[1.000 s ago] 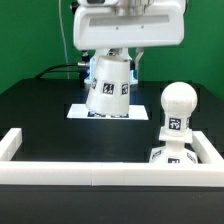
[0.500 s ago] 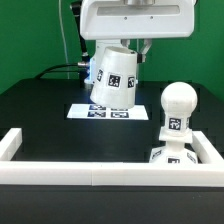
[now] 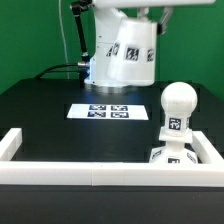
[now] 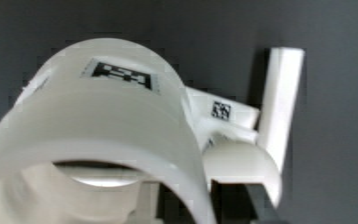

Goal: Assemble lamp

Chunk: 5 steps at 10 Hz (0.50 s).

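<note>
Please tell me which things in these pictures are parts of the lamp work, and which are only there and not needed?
Part of the job:
- shade, lifted in the air by the hand
- bulb, standing upright
- base under the bulb

Only there:
- marker board, flat on the table
- border rail
- black table

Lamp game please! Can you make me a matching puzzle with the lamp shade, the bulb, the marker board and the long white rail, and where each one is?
Things:
1. shade
2. bulb
3. marker board
4. white rail

Places:
A. lying flat on the black table
B. lifted in the air, tilted
C. running along the front edge of the table
D. standing upright at the exterior view's right

Pairs: 1-B, 2-D, 3-A, 4-C
</note>
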### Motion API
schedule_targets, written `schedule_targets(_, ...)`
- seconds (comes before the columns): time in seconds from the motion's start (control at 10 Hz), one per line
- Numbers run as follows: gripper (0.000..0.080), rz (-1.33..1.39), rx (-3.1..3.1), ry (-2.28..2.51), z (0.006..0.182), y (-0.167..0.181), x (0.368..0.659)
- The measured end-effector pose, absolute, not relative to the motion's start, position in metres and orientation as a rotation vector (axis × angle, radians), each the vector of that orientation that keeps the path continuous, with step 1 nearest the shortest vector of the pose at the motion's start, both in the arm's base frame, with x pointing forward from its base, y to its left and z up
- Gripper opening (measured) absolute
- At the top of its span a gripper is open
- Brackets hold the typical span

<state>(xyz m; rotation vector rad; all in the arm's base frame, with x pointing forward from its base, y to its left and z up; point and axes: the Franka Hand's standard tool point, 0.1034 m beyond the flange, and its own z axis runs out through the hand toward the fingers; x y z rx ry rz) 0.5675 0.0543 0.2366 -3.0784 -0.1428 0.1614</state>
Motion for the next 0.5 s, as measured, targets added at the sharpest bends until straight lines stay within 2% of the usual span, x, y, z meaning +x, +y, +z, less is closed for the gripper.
schedule_targets(0.3,0.0045,0.113,-3.080,-0.126,0.258,0.081,0.599)
schedule_targets(0.5,0.0045,0.105,-3.083,-0.110,0.249,0.098,0.612)
